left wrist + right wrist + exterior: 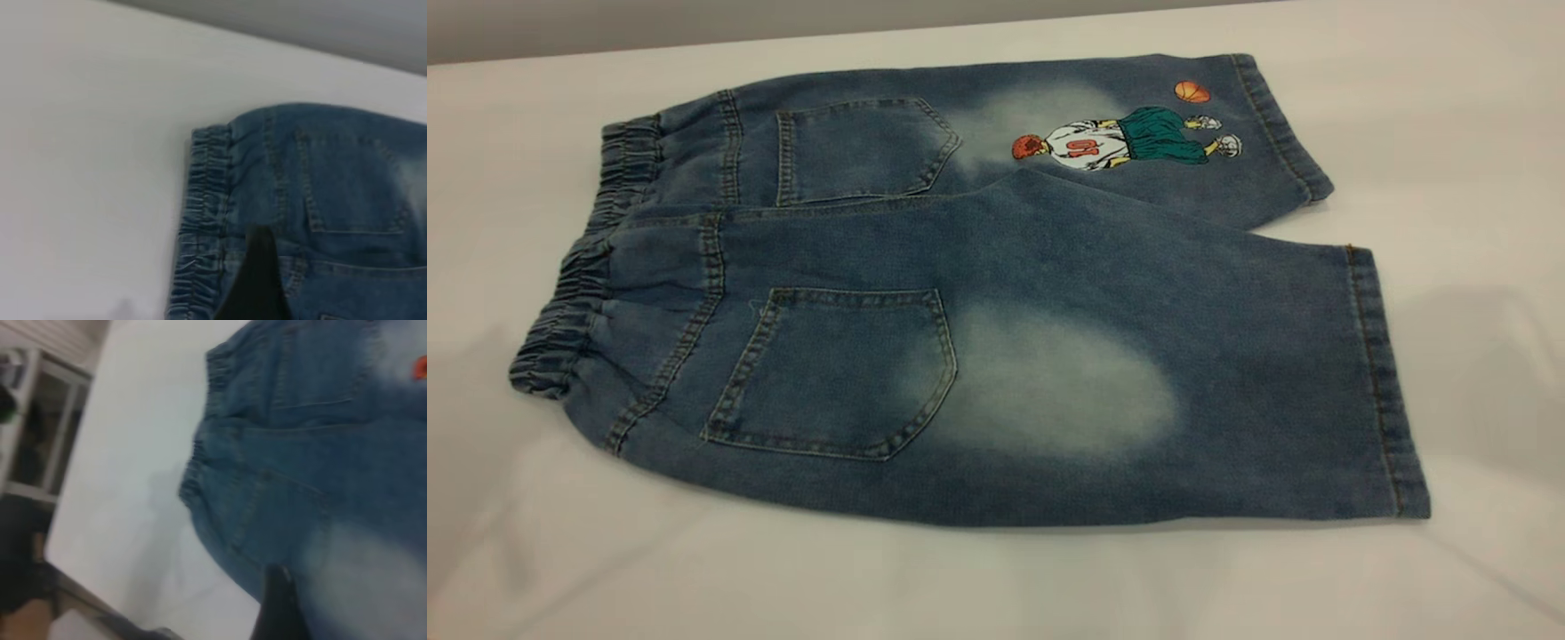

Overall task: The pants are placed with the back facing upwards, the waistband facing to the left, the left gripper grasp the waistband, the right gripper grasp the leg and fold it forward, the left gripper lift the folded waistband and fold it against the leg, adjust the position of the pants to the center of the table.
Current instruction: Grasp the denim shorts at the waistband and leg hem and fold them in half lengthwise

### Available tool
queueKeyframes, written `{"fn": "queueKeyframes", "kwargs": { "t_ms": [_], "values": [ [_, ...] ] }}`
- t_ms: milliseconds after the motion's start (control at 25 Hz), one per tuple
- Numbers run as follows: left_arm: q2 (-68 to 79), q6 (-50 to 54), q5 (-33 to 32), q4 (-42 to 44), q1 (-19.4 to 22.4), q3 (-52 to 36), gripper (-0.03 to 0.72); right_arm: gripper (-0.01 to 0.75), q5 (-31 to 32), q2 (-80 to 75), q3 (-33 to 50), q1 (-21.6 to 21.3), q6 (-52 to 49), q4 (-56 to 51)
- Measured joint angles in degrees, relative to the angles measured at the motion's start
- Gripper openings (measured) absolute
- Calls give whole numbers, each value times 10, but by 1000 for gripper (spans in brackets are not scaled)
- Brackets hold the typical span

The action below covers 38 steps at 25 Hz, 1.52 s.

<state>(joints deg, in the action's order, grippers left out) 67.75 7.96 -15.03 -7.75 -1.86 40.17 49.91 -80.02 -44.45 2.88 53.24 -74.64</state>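
Observation:
The pants (996, 267) lie flat on the white table (960, 578), back pockets up. The gathered waistband (578, 293) is at the left. The plain leg (1067, 382) with the pale oval is nearest; the leg with the cartoon print (1120, 142) lies behind it. Neither gripper shows in the exterior view. My left gripper (330, 267) hovers over the waistband (203, 220), with one black finger (257, 280) showing and nothing held. My right gripper (303, 590) hangs above the near side of the pants, close to the pale patch (373, 587), one finger (277, 607) showing, nothing held.
White tabletop surrounds the shorts on all sides. The table's far edge (783, 40) runs along the back. In the right wrist view a metal rack (40, 420) stands beyond the table's edge past the waistband end.

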Motion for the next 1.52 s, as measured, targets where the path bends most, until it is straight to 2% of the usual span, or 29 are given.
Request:
{"fn": "queueKeyframes", "kwargs": {
  "t_ms": [200, 400, 480, 600, 760, 960, 1080, 1360, 1520],
  "values": [
    [12, -15, 22, 2, 0, 0, 560, 435, 39, -112, 0, 0, 68, -62],
    [12, -17, 18, 2, 0, 0, 560, 439, 74, -205, 0, -1, 71, -28],
    [12, -17, 18, 2, 0, 0, 560, 438, 106, -236, 1, -7, 73, -15],
    [12, -17, 18, 2, 0, 0, 560, 438, 131, -260, 7, -31, 86, -14],
    [12, -17, 18, 2, 0, 0, 560, 438, 137, -260, 7, -91, 87, -8],
    [12, -17, 18, 1, 0, 0, 560, 438, 109, -259, 49, -170, 117, -11],
    [12, -16, 19, 1, 0, 0, 560, 438, 77, -259, 105, -202, 156, -37],
    [12, -14, 18, 1, 0, 0, 560, 435, 18, -259, 230, -206, 293, -119],
    [12, -14, 18, 1, 0, 0, 560, 434, -34, -259, 277, -205, 329, -150]
  ]
}}
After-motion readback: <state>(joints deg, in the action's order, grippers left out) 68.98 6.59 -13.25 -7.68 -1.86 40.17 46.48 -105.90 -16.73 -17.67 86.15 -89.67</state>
